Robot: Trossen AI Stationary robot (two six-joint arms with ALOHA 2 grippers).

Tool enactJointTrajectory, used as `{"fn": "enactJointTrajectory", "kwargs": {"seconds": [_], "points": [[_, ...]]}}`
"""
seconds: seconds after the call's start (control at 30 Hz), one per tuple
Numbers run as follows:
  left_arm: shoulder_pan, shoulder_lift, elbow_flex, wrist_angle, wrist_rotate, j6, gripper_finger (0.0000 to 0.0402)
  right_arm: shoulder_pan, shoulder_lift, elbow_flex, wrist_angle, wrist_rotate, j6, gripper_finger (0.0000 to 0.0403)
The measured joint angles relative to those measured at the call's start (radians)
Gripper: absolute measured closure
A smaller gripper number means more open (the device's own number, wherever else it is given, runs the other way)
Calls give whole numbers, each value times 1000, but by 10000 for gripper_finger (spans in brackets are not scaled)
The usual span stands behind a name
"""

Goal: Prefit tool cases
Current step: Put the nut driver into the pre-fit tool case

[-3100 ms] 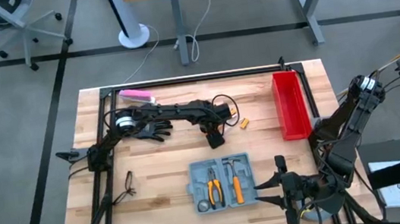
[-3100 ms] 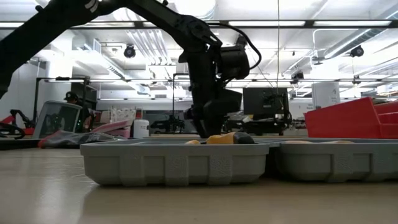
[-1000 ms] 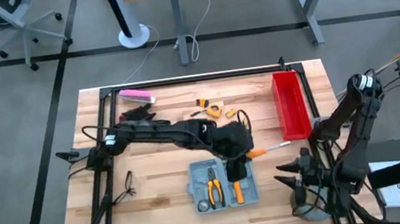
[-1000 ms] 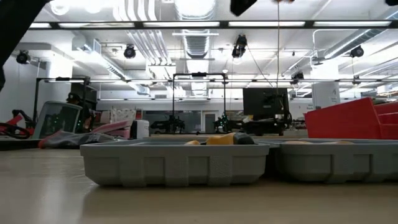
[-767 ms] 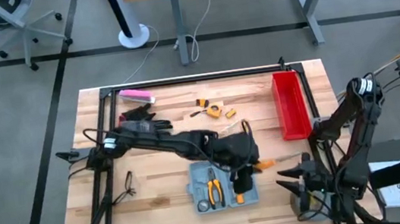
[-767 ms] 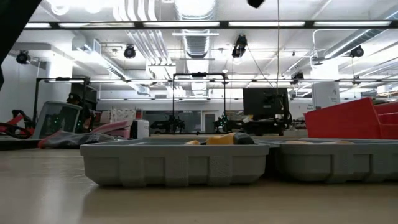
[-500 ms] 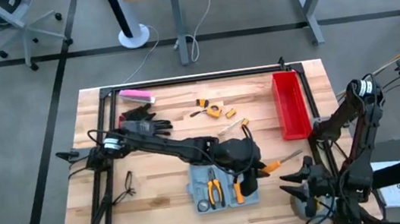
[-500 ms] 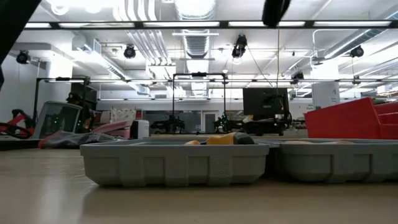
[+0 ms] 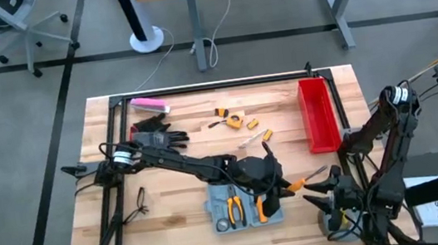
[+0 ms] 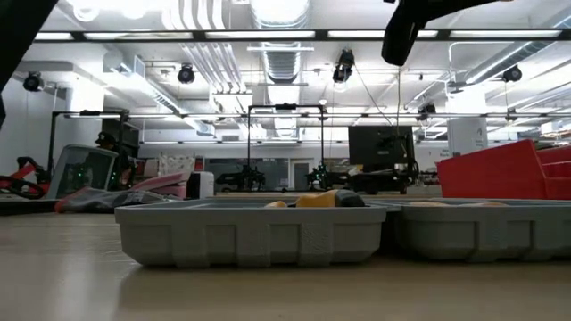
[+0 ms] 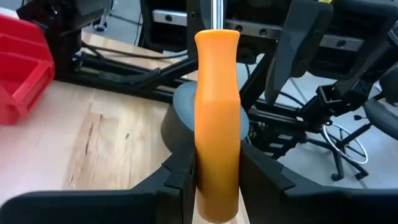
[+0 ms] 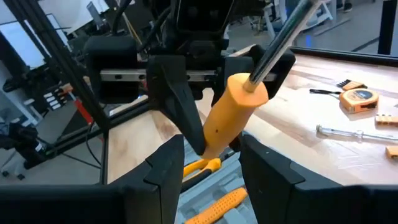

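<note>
Red bin point(image 9: 318, 114), pink block point(image 9: 150, 105), black gloves point(image 9: 157, 133).

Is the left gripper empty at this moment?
No, in the left wrist view the left gripper is closed on an orange-handled screwdriver, its handle clamped between the two fingers.

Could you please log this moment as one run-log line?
left gripper: shut on orange-handled screwdriver, above tool case | right gripper: open, facing screwdriver | case: open

One tool case point(image 9: 244, 202), one red bin point(image 9: 318, 114) (two arms).
</note>
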Motion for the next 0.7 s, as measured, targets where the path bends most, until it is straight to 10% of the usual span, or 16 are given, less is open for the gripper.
{"fn": "enactJointTrajectory", "kwargs": {"seconds": [0.7], "points": [[-26, -176, -378, 392, -19, -26, 314, -71, -1, 35, 17, -13, -70, 272]]}}
